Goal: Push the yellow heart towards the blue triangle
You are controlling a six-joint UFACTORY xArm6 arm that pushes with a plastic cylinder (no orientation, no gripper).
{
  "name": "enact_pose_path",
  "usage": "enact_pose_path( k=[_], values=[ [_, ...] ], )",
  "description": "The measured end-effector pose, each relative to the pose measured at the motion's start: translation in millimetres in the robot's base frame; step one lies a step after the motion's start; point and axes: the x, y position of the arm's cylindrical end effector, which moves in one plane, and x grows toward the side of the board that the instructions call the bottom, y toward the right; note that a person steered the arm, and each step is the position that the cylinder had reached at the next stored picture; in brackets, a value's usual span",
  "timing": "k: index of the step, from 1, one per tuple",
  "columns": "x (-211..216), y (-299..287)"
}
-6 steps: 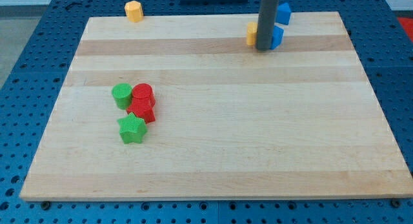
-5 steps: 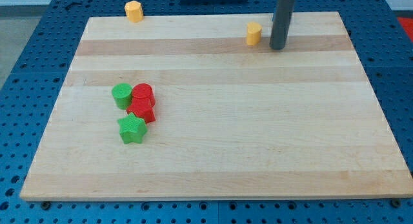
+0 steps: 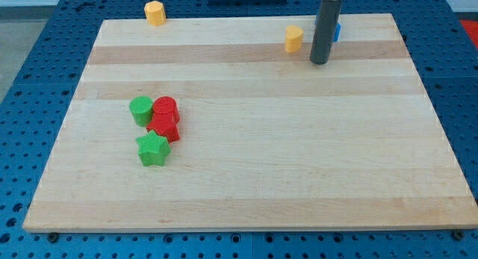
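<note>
Now the largest thing in view was the wooden board point(image 3: 246, 169), pale and bare over most of its area, lying on a blue table with holes point(image 3: 22, 80). Of the room, only grey floor at the view's upper left corner and a bit of grey and something red at the right edge could be seen, too little to say more.

Next in size was the dark rod, coming down from the view's top. My tip point(image 3: 320, 62) stood on the board near its top edge; the rod has no jaws, it held nothing and touched no block. The yellow heart point(image 3: 294, 38) was just beside it, toward the view's left and a little higher, with a small gap between them. Behind the rod only a sliver of a blue block point(image 3: 337, 30) showed on its right side; I took this for the other blue block, not the blue triangle, but its shape was hidden.

I judged that the step in hand was positioning, because the tip stood between the heart and the blue block, on the wrong side for pushing. The next move would call for going around the heart to its left side without touching it, then pushing it to the view's right.

Smaller things lay well apart: a green cylinder point(image 3: 140, 110), a red cylinder point(image 3: 165, 108), a red block point(image 3: 165, 128) and a green star point(image 3: 152, 149) in a cluster at the left, and a yellow block point(image 3: 154, 13) on the board at its top edge.
</note>
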Motion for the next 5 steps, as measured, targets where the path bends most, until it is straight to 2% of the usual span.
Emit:
enact_pose_path(
  k=[3,5],
  values=[
    [-40,-15],
    [-23,-52]
  ],
)
